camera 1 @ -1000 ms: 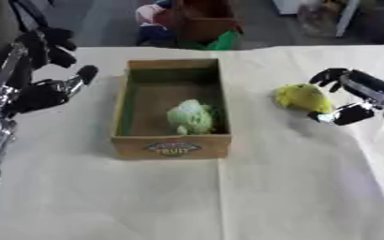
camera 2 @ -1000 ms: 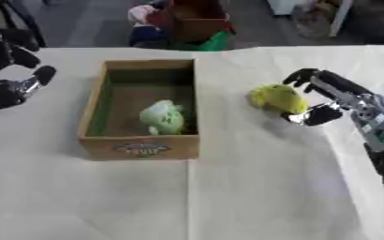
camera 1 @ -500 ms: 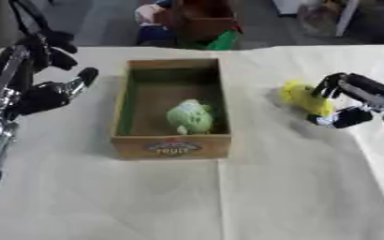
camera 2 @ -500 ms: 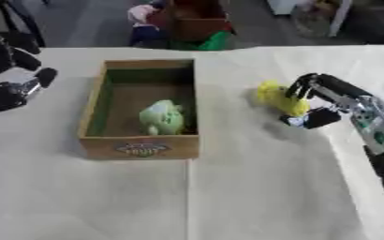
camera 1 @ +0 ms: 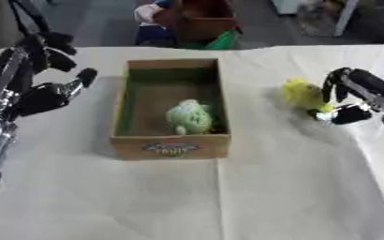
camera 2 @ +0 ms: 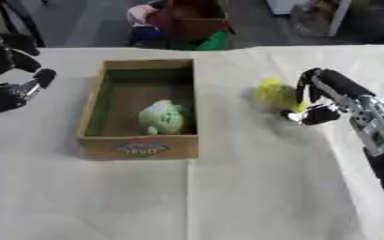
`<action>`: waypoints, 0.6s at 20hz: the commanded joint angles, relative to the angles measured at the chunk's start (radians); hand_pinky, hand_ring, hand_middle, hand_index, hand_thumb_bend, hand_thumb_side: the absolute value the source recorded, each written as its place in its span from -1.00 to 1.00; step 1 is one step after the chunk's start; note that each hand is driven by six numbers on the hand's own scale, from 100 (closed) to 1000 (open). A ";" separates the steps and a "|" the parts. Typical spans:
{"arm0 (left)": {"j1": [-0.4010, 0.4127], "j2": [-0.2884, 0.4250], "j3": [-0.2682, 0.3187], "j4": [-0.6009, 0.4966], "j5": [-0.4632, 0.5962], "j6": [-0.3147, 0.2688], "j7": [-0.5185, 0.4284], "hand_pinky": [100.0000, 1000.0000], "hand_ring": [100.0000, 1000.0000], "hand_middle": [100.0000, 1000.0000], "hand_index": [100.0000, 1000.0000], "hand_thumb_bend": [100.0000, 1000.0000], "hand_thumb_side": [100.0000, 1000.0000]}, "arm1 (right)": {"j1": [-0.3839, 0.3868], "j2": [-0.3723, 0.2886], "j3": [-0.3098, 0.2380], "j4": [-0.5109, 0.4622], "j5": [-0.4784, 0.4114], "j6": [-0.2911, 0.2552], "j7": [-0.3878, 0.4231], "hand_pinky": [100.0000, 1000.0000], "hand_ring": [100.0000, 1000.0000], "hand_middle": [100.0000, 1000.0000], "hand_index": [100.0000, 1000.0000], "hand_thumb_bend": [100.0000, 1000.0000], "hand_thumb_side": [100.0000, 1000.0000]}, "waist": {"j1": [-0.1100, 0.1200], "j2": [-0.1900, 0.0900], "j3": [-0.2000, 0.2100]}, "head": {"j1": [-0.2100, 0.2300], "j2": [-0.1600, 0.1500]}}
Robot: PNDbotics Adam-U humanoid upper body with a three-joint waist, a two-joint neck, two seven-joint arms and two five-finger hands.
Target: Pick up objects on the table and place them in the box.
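Right robot hand (camera 1: 351,96) curled round yellow toy (camera 1: 303,94) for lifting | left robot hand (camera 1: 44,93) idle, open | green toy (camera 1: 188,117) in box (camera 1: 170,145)

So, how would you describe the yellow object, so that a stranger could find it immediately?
Start at the wooden box on the white table. To its right, outside it, the robot's right hand curls around the yellow object. It is bright yellow, unlike the pale green item inside the box.
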 commanded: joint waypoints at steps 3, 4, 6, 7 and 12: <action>-0.009 0.014 0.010 -0.007 0.005 -0.003 -0.001 0.22 0.11 0.13 0.52 -0.18 -0.63 | -0.016 -0.016 -0.011 -0.010 -0.016 0.007 -0.058 0.02 0.13 0.21 0.43 -0.24 -0.30 | -0.001 -0.012 0.000 | -0.001 -0.003; -0.009 0.014 0.010 -0.006 0.005 -0.003 -0.001 0.22 0.12 0.13 0.52 -0.18 -0.63 | -0.017 -0.016 -0.011 -0.009 -0.019 0.009 -0.063 0.04 0.16 0.26 0.48 -0.24 -0.30 | -0.001 -0.012 0.001 | -0.002 -0.003; -0.009 0.014 0.010 -0.006 0.005 -0.003 -0.002 0.23 0.11 0.13 0.52 -0.18 -0.63 | -0.017 -0.016 -0.013 -0.008 -0.026 0.013 -0.071 0.05 0.20 0.30 0.53 -0.24 -0.30 | -0.001 -0.010 0.001 | -0.002 -0.003; -0.010 0.014 0.011 -0.006 0.005 -0.004 -0.002 0.23 0.11 0.13 0.52 -0.18 -0.63 | -0.018 -0.016 -0.013 -0.006 -0.032 0.014 -0.071 0.06 0.22 0.31 0.54 -0.24 -0.30 | -0.001 -0.010 0.002 | -0.002 -0.003; -0.014 0.013 0.009 -0.009 0.008 -0.008 -0.008 0.24 0.12 0.14 0.52 -0.22 -0.63 | -0.033 -0.015 -0.012 0.017 -0.043 0.017 0.001 0.25 0.51 0.56 0.66 -0.25 -0.32 | 0.001 -0.005 0.006 | -0.007 -0.004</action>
